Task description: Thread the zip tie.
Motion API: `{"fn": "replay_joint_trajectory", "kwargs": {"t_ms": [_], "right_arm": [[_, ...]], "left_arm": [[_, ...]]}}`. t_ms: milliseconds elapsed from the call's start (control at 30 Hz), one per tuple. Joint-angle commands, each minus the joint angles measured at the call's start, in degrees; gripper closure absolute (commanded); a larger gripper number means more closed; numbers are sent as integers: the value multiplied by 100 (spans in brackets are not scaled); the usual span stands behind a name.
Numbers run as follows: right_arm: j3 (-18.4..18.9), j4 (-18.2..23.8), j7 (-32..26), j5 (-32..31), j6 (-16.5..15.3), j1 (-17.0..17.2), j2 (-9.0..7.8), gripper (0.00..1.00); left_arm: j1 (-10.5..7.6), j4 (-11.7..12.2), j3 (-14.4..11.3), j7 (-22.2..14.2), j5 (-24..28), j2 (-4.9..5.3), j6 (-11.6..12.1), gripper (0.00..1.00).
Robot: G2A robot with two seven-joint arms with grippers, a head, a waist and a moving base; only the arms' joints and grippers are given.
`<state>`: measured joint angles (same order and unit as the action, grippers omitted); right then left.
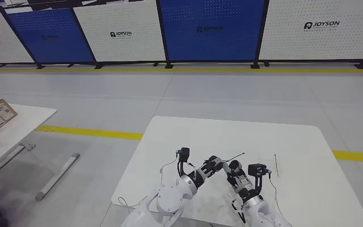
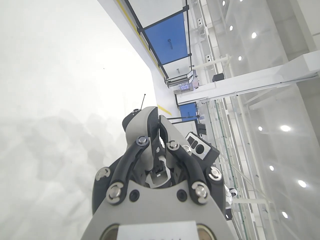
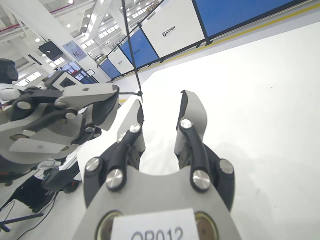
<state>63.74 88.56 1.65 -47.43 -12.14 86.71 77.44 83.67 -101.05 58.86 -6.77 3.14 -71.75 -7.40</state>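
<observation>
Overhead camera looks down; 2 wrist cameras share the table (image 1: 295, 142).

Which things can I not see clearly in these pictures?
- Zip tie far end: right wrist view, cut off by the top edge.
- Its held part: left wrist view, hidden inside the shut left end effector.
- Second tie on the table: top view, too small for detail.

The thin black plastic zip tie (image 3: 130, 43) runs off the edge of the right wrist view, so its far end is cut off. The stretch pinched in the left gripper (image 3: 115, 94) is hidden between the pads. In the top view, a thin dark strip (image 1: 276, 164) lying on the white table (image 1: 295, 136) is too small to identify.
</observation>
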Motion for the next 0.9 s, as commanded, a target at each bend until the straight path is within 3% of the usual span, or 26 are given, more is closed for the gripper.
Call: {"fn": "replay_joint_trajectory", "kwargs": {"t_ms": [0,133,467,700,867], "right_arm": [[-1,1,-4,-11,-4,-2,-2,66],[-42,-51,-25,-27,17,-48,6,66],[-95,-104,-43,-40,23,-120,15,89],[-113,-71,-72,-120,32,-119,10,90],[-119,-35,-156,-194,57,-100,0,79]], "left_arm": [[-1,5,2,-2,-3,0,-7,100],[-9,34,-24,-22,-24,-2,-13,100],[-11,42,-42,-67,-50,0,-26,100],[-6,34,-53,-74,-79,2,-22,100],[-1,27,-53,-63,-82,2,-15,100]]}}
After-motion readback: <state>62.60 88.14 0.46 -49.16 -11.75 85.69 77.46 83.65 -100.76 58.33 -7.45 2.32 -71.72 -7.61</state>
